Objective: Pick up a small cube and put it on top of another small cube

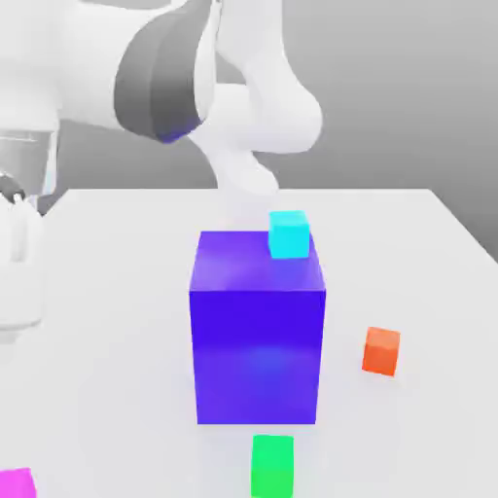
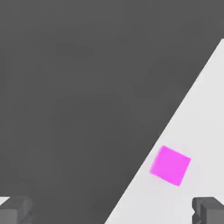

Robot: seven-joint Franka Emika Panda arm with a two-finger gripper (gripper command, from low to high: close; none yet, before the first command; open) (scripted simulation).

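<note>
A small magenta cube [image 2: 170, 165] lies on the white table [image 2: 197, 131], close to its edge; the same magenta cube [image 1: 16, 483] sits at the front corner on the exterior view's left. My gripper [image 2: 112, 211] hovers above it, open, with its two dark fingertips [image 2: 15, 210] far apart and nothing between them. A small cyan cube [image 1: 289, 233] rests on top of the large blue cube [image 1: 258, 331]. A small orange cube [image 1: 381, 351] and a small green cube [image 1: 272, 465] stand on the table.
The large blue cube stands in the middle of the table and is much taller than the small ones. The arm's white links [image 1: 195, 78] reach over the back of the table on the exterior view's left. Dark floor [image 2: 65, 87] lies beyond the table's edge.
</note>
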